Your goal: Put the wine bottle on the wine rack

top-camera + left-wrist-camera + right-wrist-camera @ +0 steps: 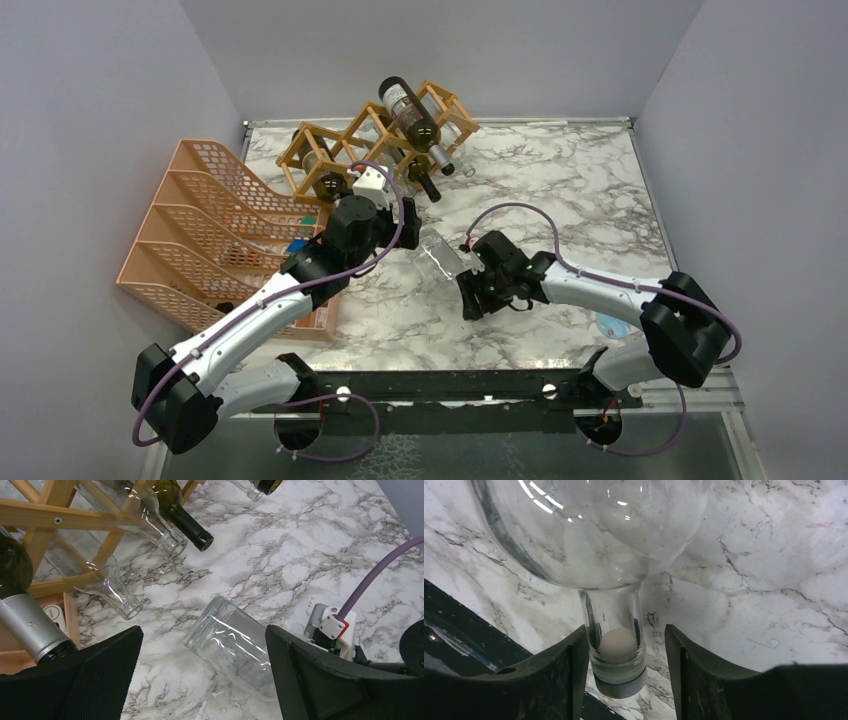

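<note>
A clear glass wine bottle lies on the marble table between my two grippers, base toward the rack. My right gripper is open and straddles the bottle's neck. The left finger sits against the lip, and the right finger stands a little apart from it. My left gripper is open and empty above the bottle's base, with fingers wide on either side. The light tan wooden wine rack stands at the back of the table, close to the left gripper.
The rack holds a dark labelled bottle on top, and other dark and clear bottles whose necks point toward me. A silver-capped dark bottle is close to my left finger. A salmon-pink mesh organizer stands at the left.
</note>
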Motion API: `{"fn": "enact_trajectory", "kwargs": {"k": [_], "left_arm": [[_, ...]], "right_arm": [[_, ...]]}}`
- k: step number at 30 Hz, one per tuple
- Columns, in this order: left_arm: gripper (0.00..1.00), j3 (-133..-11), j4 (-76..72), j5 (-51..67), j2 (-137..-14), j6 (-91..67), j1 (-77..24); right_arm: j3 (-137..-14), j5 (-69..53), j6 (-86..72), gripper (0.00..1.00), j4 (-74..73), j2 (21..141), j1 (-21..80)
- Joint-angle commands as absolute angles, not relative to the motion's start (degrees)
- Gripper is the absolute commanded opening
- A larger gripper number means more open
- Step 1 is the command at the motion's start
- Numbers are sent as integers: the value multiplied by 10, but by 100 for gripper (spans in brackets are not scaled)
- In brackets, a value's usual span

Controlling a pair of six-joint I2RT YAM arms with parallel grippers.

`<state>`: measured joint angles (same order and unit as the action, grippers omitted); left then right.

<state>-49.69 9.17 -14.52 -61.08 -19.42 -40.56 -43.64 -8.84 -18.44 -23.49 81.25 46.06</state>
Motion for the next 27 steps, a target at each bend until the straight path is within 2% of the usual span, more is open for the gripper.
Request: {"fn": "enact_trajectory", "kwargs": {"k": [1, 12, 16, 26, 27], "left_arm": [[99, -505, 85, -158, -600, -178, -402], [99, -506, 89, -165, -600, -169, -400], [99, -505, 91, -167, -597, -168, -399], [99, -507, 94, -172, -596, -157, -395], [99, -508, 94, -172, -596, -157, -395]], "right_arm": [[-450, -70, -188, 61, -203, 827, 462], [-484, -68, -183, 62, -164, 895, 462], [-488, -68, -183, 56, -153, 919, 462], [-460, -58, -188, 4, -129, 921, 462], [-458, -55, -188, 1, -128, 914, 462]]}}
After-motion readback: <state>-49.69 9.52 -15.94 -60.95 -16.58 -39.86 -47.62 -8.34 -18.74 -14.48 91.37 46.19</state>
